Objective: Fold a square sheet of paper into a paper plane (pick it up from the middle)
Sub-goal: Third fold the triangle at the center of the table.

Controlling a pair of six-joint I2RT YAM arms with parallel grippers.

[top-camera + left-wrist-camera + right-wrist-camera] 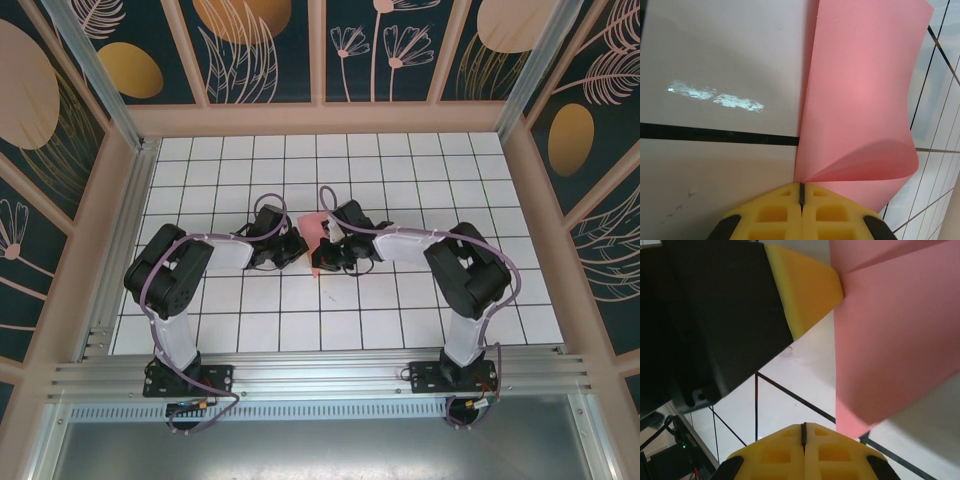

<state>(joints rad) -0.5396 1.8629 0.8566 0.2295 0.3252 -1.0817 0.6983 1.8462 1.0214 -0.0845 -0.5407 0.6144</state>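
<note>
Paper (860, 100) is pinched by the closed left gripper (801, 186); the right gripper (804, 426) is closed, empty. Crooked creasing is risked by the curl.

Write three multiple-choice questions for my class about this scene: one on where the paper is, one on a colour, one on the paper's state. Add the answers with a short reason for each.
1. Where is the paper?
A. Between the left gripper and the right gripper, over the middle of the table
B. In the far left corner
C. On the metal rail by the arm bases

2. What colour are the gripper fingers?
A. Blue
B. Yellow
C. Green

3. What shape is the paper in?
A. Flat on the table
B. Crumpled into a ball
C. Bent over into a curl

Answers:
1 A: the top view shows the pink sheet where the two arms meet.
2 B: both wrist views show yellow fingers.
3 C: the left wrist view shows one edge rolling over the rest of the sheet.
</note>
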